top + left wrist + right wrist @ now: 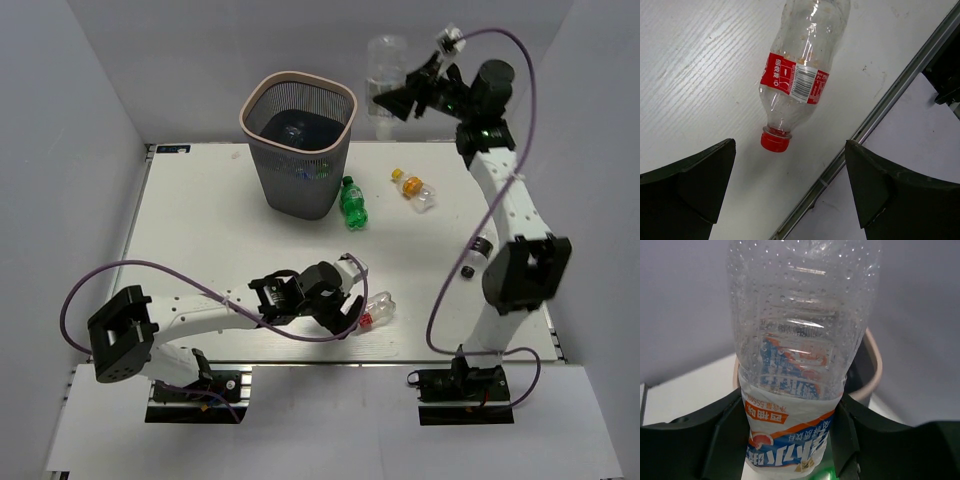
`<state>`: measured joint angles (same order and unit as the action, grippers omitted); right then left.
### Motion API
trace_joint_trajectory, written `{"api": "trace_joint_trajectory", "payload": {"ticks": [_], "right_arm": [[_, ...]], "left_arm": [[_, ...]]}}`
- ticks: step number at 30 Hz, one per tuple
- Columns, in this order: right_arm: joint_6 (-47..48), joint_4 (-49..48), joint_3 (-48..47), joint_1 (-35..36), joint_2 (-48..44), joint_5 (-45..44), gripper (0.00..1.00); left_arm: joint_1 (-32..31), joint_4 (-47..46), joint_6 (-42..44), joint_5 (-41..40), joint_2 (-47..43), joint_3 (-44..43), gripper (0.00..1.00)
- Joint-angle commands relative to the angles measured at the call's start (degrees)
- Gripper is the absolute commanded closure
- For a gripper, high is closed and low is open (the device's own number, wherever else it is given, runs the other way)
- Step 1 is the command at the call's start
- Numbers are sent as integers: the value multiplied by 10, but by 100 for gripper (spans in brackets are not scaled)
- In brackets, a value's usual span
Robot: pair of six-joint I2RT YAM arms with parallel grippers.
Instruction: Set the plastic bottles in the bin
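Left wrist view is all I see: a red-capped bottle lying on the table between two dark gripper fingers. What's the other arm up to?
Observer: The right gripper holds a clear bottle raised in the air, near the bin.
Operator: Anything in that bin?
Observer: Yes, bottles lie inside it.
Operator: Any others lying around?
Observer: A green bottle beside the bin and an orange-capped bottle further right.
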<state>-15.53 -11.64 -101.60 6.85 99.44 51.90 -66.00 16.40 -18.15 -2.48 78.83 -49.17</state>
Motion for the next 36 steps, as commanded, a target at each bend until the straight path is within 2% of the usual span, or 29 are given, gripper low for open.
{"api": "trace_joint_trajectory", "payload": {"ticks": [1, 5, 9, 10, 12, 13, 15, 16, 19, 25, 27, 30, 33, 34, 35, 36], "right_arm": [[-121, -182, -127, 36, 87, 1, 91], [-73, -168, -258, 85, 167, -70, 91], [-41, -183, -286, 120, 204, -120, 89], [-39, -183, -285, 125, 204, -123, 83], [-28, -174, -283, 141, 220, -135, 58], [-23, -173, -281, 143, 228, -139, 31], [-4, -161, -273, 154, 242, -145, 12], [6, -158, -273, 156, 245, -140, 10], [13, -141, -265, 156, 241, -145, 10], [41, -83, -181, 98, 125, -177, 10], [65, -18, -155, 59, 70, -195, 10], [126, 148, -89, 24, 29, -204, 10], [178, 231, 33, -25, -74, -206, 10], [186, 237, 125, -46, -116, -203, 13], [210, 243, 154, -63, -159, -199, 19], [219, 266, 181, -81, -179, -197, 44]], "left_arm": [[-12, -4, -7, -8, 6, -5, 0], [-24, 7, -7, -18, 18, -18, 0], [-35, 7, -7, -42, 18, -23, 0], [-35, 7, -7, -48, 23, -29, 0], [-40, 7, -7, -53, 23, -34, 0], [-41, 7, -7, -53, 29, -34, 0], [-46, 7, -1, -60, 36, -45, 0], [-46, 2, 5, -65, 44, -45, 0], [-51, -17, 21, -65, 57, -45, 0], [-62, -66, 49, -65, 104, -59, 0], [-68, -73, 59, -65, 126, -77, 0], [-73, -88, 80, -79, 161, -95, 0], [-73, -74, 94, -120, 222, -127, 0], [-73, -69, 95, -140, 237, -135, 0], [-73, -69, 95, -149, 250, -140, 6], [-73, -69, 95, -149, 258, -146, 13]]}}
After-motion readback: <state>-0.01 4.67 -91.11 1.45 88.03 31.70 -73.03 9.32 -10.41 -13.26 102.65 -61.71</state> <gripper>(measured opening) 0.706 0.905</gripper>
